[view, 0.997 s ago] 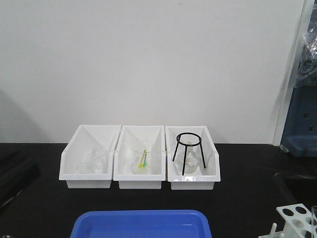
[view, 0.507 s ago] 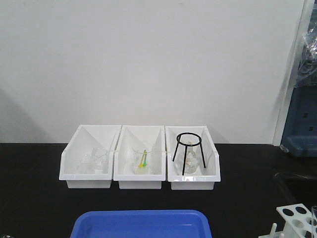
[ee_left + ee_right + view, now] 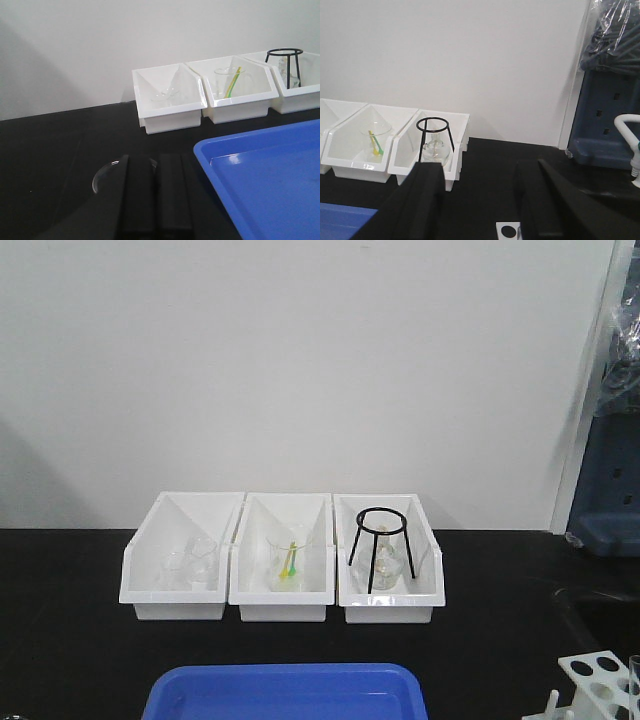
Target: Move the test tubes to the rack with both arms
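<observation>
The white rack [image 3: 598, 686] shows at the bottom right corner of the front view, cut off by the frame. What looks like one slim clear test tube [image 3: 635, 677] stands at its right edge. One corner of the rack [image 3: 508, 230], with a dark hole, lies low between my right gripper's fingers. My right gripper [image 3: 480, 200] is open and holds nothing. My left gripper [image 3: 156, 192] is shut, its two black fingers pressed together over the black table, left of the blue tray [image 3: 270, 175]. Neither arm appears in the front view.
Three white bins [image 3: 283, 598] stand in a row at the back. They hold beakers, one with green and yellow sticks, a flask, and a black tripod stand [image 3: 380, 545]. A clear round glass rim [image 3: 101, 175] lies behind my left fingers. A blue crate [image 3: 605, 115] stands at the far right.
A dark shape at the left edge of the front view, seen one second ago, has gone from view. The bins, tray and rack have not moved.
</observation>
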